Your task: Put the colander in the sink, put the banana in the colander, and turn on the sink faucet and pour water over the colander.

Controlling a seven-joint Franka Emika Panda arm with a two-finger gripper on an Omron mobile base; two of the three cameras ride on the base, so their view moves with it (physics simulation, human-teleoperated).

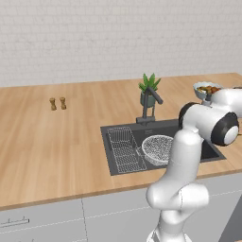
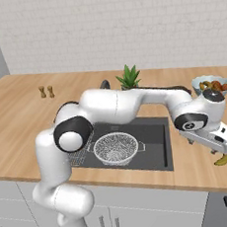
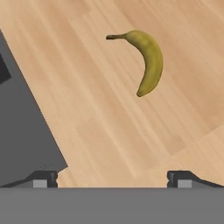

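Wood-grain table [image 1: 56, 142] carries one dark grey rectangular sink [image 1: 208, 152], set into it. Inside sits one round silver wire-mesh colander [image 2: 116, 148], beside one flat wire rack [image 1: 124, 149]. One dark faucet [image 1: 150, 105] with an angled spout rises behind the basin, in front of one green potted plant [image 2: 128, 77]. Two small brown shakers [image 1: 57, 103] stand far left. One pale bowl of fruit [image 2: 211, 85] sits at the right. One smooth, curved yellow banana [image 3: 146, 59] lies on the table right of the sink; the hand view shows it whole, the right base view most of it. The pincer [image 3: 113, 179] hangs above it, fingers spread wide, empty.
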